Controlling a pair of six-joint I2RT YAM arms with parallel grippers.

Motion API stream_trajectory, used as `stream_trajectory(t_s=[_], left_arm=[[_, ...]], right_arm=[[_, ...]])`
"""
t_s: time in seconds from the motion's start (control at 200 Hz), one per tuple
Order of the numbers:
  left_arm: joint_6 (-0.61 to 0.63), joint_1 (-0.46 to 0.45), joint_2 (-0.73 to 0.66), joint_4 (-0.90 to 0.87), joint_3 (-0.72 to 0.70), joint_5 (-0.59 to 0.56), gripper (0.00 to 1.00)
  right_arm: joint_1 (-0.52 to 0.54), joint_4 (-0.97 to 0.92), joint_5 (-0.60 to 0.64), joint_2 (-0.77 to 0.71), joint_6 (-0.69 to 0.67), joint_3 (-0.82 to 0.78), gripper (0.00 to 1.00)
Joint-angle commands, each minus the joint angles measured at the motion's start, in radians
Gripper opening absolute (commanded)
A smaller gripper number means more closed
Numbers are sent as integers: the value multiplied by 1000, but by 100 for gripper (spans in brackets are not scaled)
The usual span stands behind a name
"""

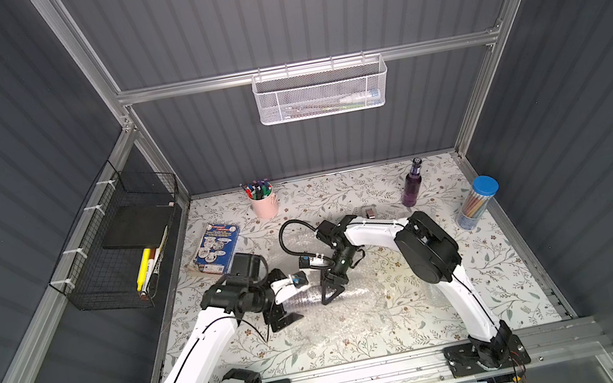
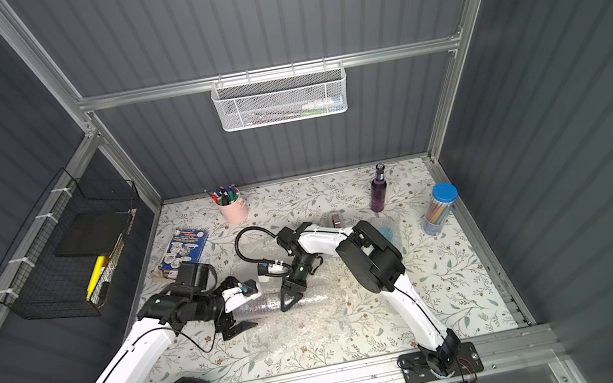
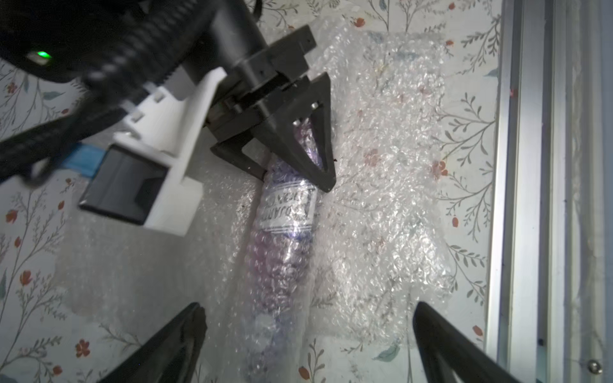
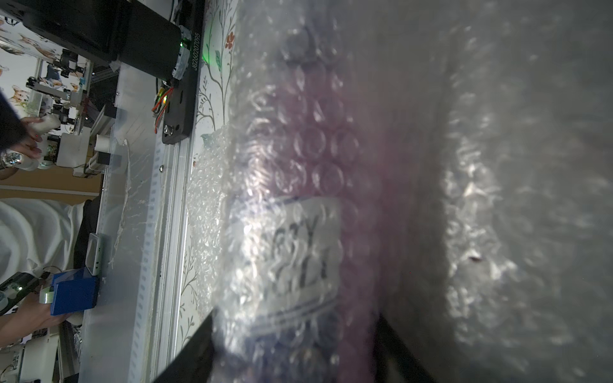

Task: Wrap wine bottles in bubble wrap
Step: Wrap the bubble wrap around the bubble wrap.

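A purple wine bottle (image 1: pixel 305 296) (image 2: pixel 260 303) lies on its side at mid-table, rolled in bubble wrap (image 1: pixel 358 310); its white label shows through the plastic (image 3: pixel 285 209). My right gripper (image 1: pixel 332 293) (image 3: pixel 295 182) (image 4: pixel 295 331) is shut on the wrapped bottle (image 4: pixel 315 199), one finger on each side. My left gripper (image 1: pixel 286 318) (image 3: pixel 308 308) stands wide open over the bottle's other end, fingers (image 3: pixel 179 341) clear of it. A second purple bottle (image 1: pixel 412 183) (image 2: pixel 379 189) stands upright at the back right. A pale blue shape under plastic (image 2: pixel 385 232) shows by the right arm's elbow.
A pink cup of markers (image 1: pixel 264 201) and a printed box (image 1: pixel 215 248) sit at the back left. A tube of pencils (image 1: pixel 475 204) stands far right, with a small tape dispenser (image 1: pixel 369 212) behind the right arm. An aluminium rail (image 3: pixel 530 199) runs along the table's front edge.
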Motion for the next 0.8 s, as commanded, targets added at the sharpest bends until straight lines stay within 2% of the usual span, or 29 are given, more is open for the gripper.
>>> stream_trajectory(t_s=[0.0,0.07,0.14,0.255,0.4,0.5,0.655,0.795], left_arm=[[107,-61,48,109,-43,-66,99],[138,-93,88,146,-59,-107,99],[158,-120,120,245,-88,-200,97],[106,-124,183,445,-102,-205,94],[137,-166,289,458,-88,-233,89],[131,-171,320,462,-76,-260,78],[127,-182,337,458,-89,-280,69],[78,-181,360,423,-51,-277,60]], right_arm=[[-3,-75,-41,32,-33,16,53],[-3,-82,-46,41,-37,28,53],[-3,-96,-49,51,-45,40,53],[-4,-126,-51,67,-62,63,53],[-4,-131,-53,60,-66,68,53],[-2,-136,-56,60,-69,69,54],[-3,-135,-68,57,-73,69,54],[-2,-136,-62,38,-67,69,64]])
